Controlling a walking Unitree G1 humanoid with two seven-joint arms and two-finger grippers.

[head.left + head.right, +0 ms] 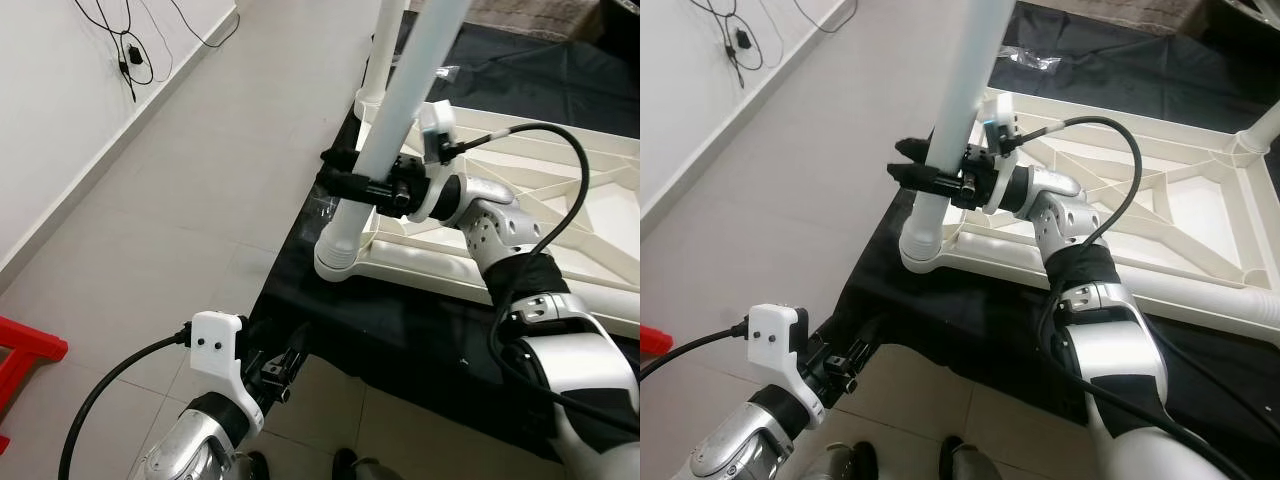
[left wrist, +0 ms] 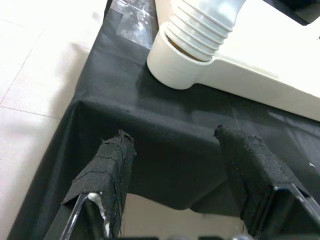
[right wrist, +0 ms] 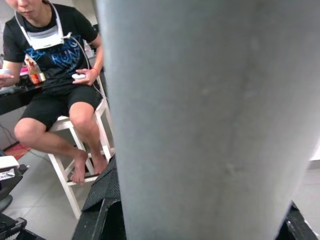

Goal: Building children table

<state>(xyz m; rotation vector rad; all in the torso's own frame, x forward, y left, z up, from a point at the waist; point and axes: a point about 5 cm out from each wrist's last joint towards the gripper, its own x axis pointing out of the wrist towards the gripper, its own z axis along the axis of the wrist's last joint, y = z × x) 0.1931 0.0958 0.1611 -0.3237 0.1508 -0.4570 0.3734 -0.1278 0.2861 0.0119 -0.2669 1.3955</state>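
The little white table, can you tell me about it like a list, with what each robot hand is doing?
table: white tabletop lying upside down on a black cloth
leg: white table leg standing in the corner socket
right gripper: shut around the leg, above the socket
left gripper: open, holding nothing, low by the cloth's corner
person: sitting on a white stool, seen past the leg
floor: pale tiles

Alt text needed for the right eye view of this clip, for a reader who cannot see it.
The right gripper is clamped around a white table leg that stands tilted in the corner socket of an upturned white table top lying on a black cloth. The left gripper, fingers open, hovers low at the cloth's near edge.
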